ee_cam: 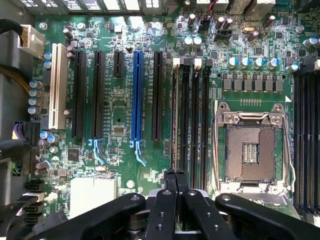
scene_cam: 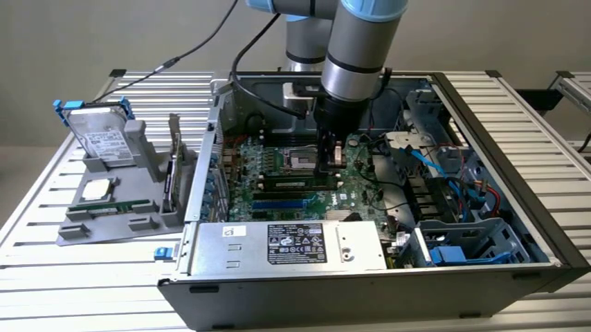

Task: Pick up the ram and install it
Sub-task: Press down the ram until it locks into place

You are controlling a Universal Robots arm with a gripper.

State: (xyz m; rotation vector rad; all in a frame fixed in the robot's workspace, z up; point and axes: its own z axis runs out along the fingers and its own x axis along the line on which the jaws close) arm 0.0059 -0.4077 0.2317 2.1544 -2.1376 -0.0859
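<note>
The arm (scene_cam: 362, 41) runs off the top edge in the exterior view. The end effector (ee_cam: 175, 176) base is cropped in the wrist view, and there's no ram stick between its pressed-together fingertips.

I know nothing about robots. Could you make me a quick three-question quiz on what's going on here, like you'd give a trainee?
1. True or false: the gripper has its fingers spread wide apart.
2. Where is the gripper? A. above a keyboard. B. inside the open computer case, just above the green circuit board. C. beside a monitor.
3. Name the silver thing in a blue frame standing on the gray tray.

Key
1. False: the fingers are shut together.
2. B.
3. The hard drive.
</note>
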